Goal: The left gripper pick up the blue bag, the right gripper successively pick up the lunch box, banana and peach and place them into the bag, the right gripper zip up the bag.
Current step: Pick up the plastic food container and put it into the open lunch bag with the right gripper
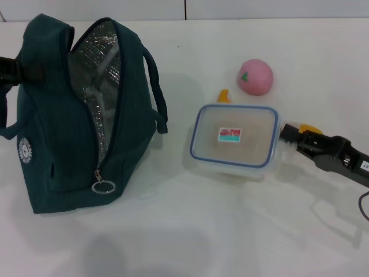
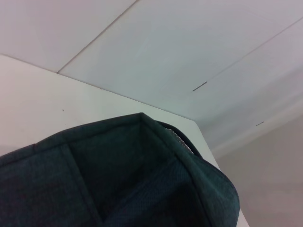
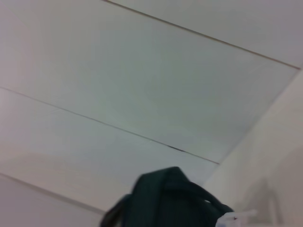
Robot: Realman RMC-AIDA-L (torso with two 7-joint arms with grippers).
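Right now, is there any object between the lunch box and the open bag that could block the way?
Nothing visible does. The bare table lies between the lunch box and the blue bag, which is unzipped. The right gripper is at the box's right end.

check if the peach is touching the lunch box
Apart. The head view shows a strip of bare white table between the peach and the far edge of the lunch box.

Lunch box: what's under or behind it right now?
The banana lies behind the lunch box; only its two ends show past the lid. The peach sits farther back, apart. The banana's middle is covered.
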